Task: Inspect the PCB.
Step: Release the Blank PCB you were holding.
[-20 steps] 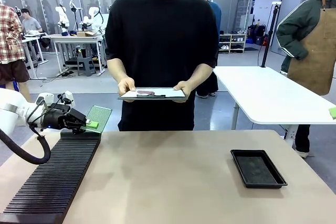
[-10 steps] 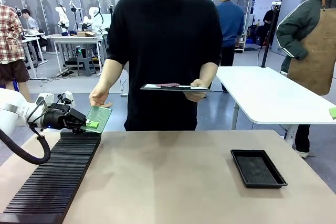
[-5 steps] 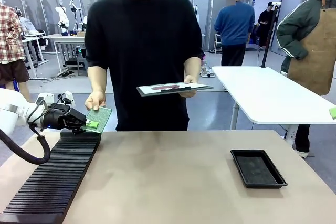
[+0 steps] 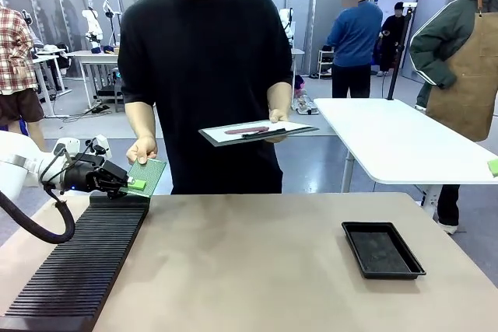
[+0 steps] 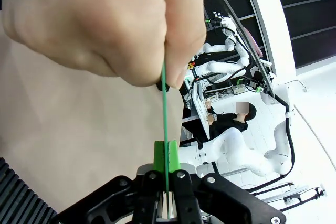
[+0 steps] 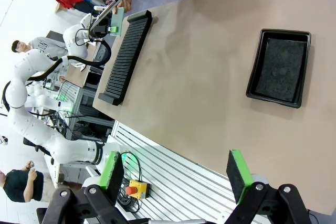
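Note:
The PCB (image 4: 148, 173), a thin green speckled board, is held in the air above the far end of the slotted rack. My left gripper (image 4: 134, 185) is shut on its near edge. The person's hand (image 4: 142, 149) pinches its far edge. In the left wrist view the PCB (image 5: 165, 124) is edge-on between my green pads (image 5: 159, 156), with the person's hand (image 5: 105, 24) gripping its top. My right gripper (image 6: 176, 172) stands open and bare, high above the table's near edge. The person's other hand holds a clipboard (image 4: 257, 132).
A long black slotted rack (image 4: 78, 266) lies along the table's left side. A shallow black tray (image 4: 382, 249) sits at the right, also seen from the right wrist as the tray (image 6: 281, 67). Another white table (image 4: 405, 141) stands behind at right.
The person stepped left, took one hand off the clipboard and closed it on the PCB's far edge. My left gripper and the PCB have stayed still.

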Robot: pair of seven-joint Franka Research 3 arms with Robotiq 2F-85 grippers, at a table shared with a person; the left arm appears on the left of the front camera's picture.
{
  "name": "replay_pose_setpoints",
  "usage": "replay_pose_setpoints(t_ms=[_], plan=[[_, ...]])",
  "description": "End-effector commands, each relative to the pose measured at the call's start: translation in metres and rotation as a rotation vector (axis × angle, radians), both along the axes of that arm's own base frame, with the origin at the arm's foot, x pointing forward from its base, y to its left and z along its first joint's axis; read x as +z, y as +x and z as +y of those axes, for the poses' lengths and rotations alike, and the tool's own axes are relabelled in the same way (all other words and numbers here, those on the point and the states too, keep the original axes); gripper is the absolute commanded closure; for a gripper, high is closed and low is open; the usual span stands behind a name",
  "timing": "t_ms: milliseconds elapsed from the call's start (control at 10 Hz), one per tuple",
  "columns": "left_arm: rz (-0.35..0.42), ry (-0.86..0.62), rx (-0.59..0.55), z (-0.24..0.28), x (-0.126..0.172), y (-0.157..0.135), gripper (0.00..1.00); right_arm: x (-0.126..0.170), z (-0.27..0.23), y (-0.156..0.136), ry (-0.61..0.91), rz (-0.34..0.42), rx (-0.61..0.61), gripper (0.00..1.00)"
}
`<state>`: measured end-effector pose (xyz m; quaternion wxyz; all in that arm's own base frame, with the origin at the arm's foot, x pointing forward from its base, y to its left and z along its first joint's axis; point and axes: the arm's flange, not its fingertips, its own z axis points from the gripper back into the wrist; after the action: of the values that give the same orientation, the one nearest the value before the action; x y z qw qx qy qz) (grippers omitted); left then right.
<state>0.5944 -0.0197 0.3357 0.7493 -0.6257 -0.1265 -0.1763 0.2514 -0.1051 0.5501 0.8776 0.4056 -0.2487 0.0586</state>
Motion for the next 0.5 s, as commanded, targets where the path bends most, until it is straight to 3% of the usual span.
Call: replay_pose_setpoints(t_ms=[0, 200, 300, 400], plan=[[0.004, -0.003, 0.004, -0.0003, 0.0003, -0.0007, 1.0, -0.0003, -0.0005, -0.001, 0.005, -0.018, 0.012, 0.0], [0.0, 0.0, 0.0, 0.0, 0.0, 0.0, 0.97, -0.0003, -0.0005, -0.001, 0.005, -0.018, 0.012, 0.0], [-0.002, 0.003, 0.012, 0.0019, 0.0033, 0.002, 0.66, -0.0003, -0.0005, -0.001, 0.005, -0.018, 0.012, 0.0], [-0.005, -0.019, -0.008, 0.0023, 0.0081, 0.0014, 0.68, -0.0003, -0.0005, -0.001, 0.005, -0.018, 0.012, 0.0]])
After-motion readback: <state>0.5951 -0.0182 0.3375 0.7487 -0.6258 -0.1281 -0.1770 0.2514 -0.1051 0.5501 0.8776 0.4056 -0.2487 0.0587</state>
